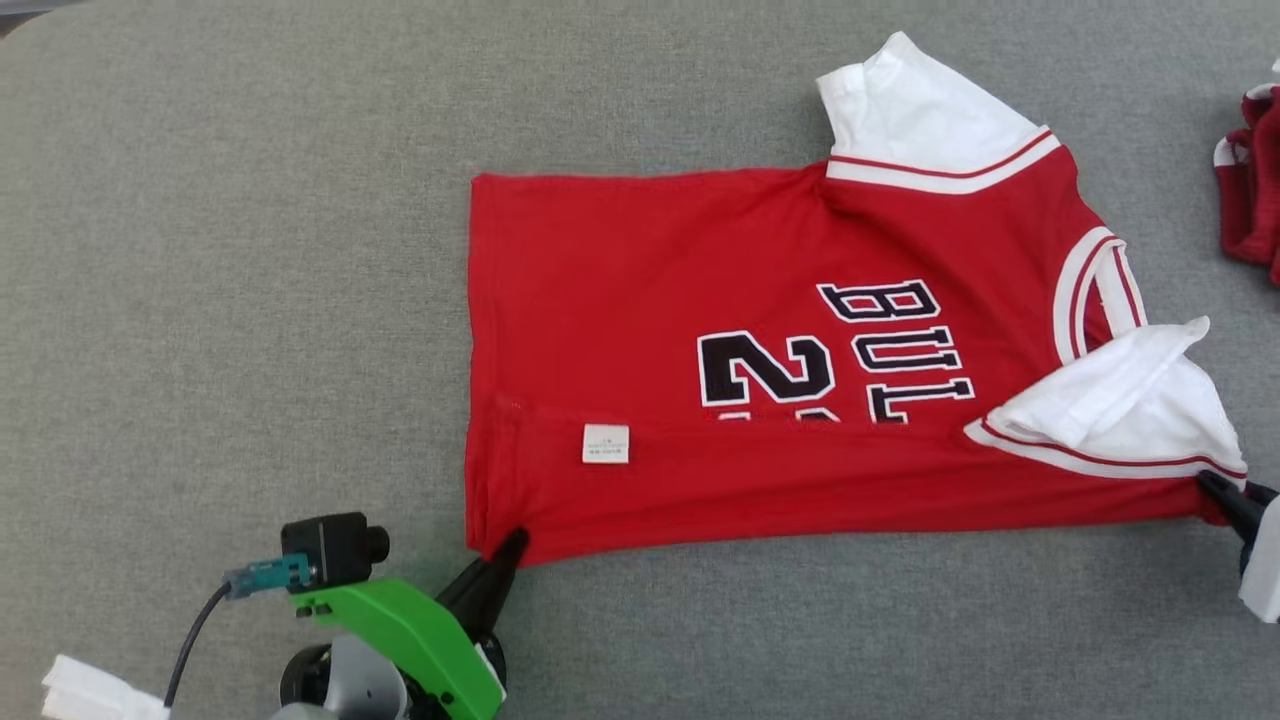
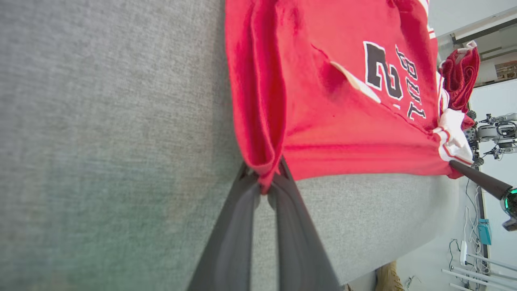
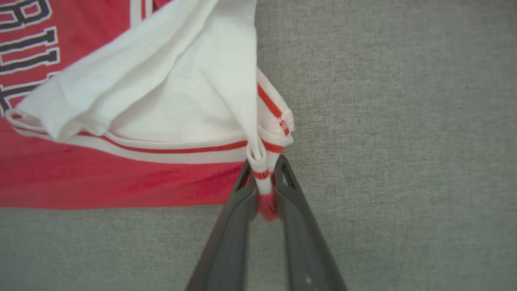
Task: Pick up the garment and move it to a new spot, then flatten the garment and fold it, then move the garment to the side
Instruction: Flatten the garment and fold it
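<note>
Garment (image 1: 640, 280) first: it's lying spread on the grey padded table (image 1: 230, 250), red side up, with its near strip folded over, and I'm gripping it at both near corners. My left gripper (image 1: 508, 548) is pinching the hem corner at the garment's seven o'clock, the two dark fingers pressed together on a bunched fold of red cloth. My right gripper (image 1: 1218, 490) is clamping the shoulder corner at four o'clock, its fingers squeezing the white-and-red striped trim (image 3: 181, 148) just under the near white sleeve (image 1: 1120, 400). Between my two grips the near edge is running almost straight.

Working outward, a small white label (image 1: 606, 443) is showing on the folded strip, at one o'clock from my left fingertips. Beyond it the dark number and lettering (image 1: 830, 350) are sitting partly cut off by the fold line. The far white sleeve (image 1: 930, 110) is sticking out at the garment's one o'clock. Off at three o'clock, a second dark red bundle of cloth (image 1: 1250, 180) is lying apart from it.
</note>
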You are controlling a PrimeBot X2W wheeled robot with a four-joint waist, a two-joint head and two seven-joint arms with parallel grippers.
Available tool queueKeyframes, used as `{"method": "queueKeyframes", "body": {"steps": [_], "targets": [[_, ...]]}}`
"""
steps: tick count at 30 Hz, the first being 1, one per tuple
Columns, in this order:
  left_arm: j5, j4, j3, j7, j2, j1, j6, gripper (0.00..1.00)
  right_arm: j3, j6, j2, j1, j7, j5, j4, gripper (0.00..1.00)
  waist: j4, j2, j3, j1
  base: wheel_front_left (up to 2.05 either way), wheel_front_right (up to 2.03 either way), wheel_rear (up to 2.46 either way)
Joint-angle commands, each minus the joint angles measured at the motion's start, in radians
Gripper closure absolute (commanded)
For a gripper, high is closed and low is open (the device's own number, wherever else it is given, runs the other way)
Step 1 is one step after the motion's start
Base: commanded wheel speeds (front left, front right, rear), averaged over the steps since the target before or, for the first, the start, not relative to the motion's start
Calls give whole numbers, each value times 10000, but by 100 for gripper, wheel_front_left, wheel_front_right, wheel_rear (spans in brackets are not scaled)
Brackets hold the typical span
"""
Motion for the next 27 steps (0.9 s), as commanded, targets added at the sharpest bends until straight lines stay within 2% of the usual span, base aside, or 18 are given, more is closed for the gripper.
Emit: {"method": "queueKeyframes", "body": {"steps": [1,6,11,12,13,14,15,21,27], "targets": [[101,-311,53,22,227,411,117,100,-188,-30,-297,132,169,133,-148,100,97,-1,-212,0,0,0,0],[-93,-1528,-49,154,548,1756,400,100,-596,-30,-727,1200,955,641,-882,100,369,-1,-458,0,0,0,0],[-408,-1610,-288,109,215,2509,595,100,-684,-27,-288,1912,952,451,-883,100,474,-1,-583,0,0,0,0],[-419,-1557,-302,56,130,2524,607,91,-655,-27,-193,1922,871,355,-794,95,488,-1,-593,0,0,0,0],[-452,-1510,-312,15,69,2512,631,68,-692,-27,-132,1898,787,235,-716,75,497,-1,-600,0,0,0,0],[-486,-1430,-313,-25,-28,2465,639,0,-704,-27,-55,1842,689,136,-604,40,509,-1,-618,0,0,0,0],[-456,-1365,-299,-46,-47,2415,670,0,-692,-27,-5,1792,629,70,-536,2,511,-1,-631,0,0,0,0],[-335,-1180,257,-587,-41,2293,928,0,-1001,-24,-82,1523,113,-399,-439,0,446,-1,-663,0,0,0,0],[800,-1416,799,-1269,729,1452,1177,0,-931,-19,-626,633,-360,-551,-1756,0,461,-1,-227,0,0,0,0]]}}
